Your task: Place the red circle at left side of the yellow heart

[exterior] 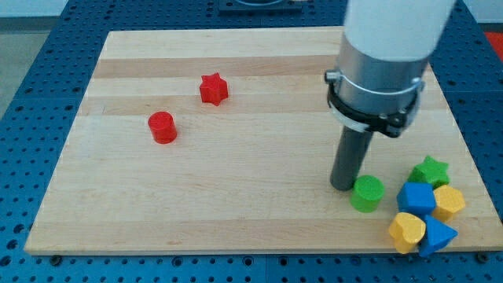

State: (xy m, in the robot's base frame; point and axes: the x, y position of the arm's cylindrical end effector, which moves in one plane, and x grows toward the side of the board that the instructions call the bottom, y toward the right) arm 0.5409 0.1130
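The red circle [163, 126] lies on the wooden board at the view's left. The yellow heart [407, 231] lies at the view's bottom right, in a cluster of blocks. My tip [343, 185] rests on the board just left of a green circle [367, 193], close to it or touching. The tip is far to the right of the red circle and up-left of the yellow heart.
A red star [213, 89] lies up-right of the red circle. In the cluster are a green star [430, 170], a blue block [416, 199], a yellow block [449, 203] and another blue block [437, 236]. The board's edge [236, 250] runs along the bottom.
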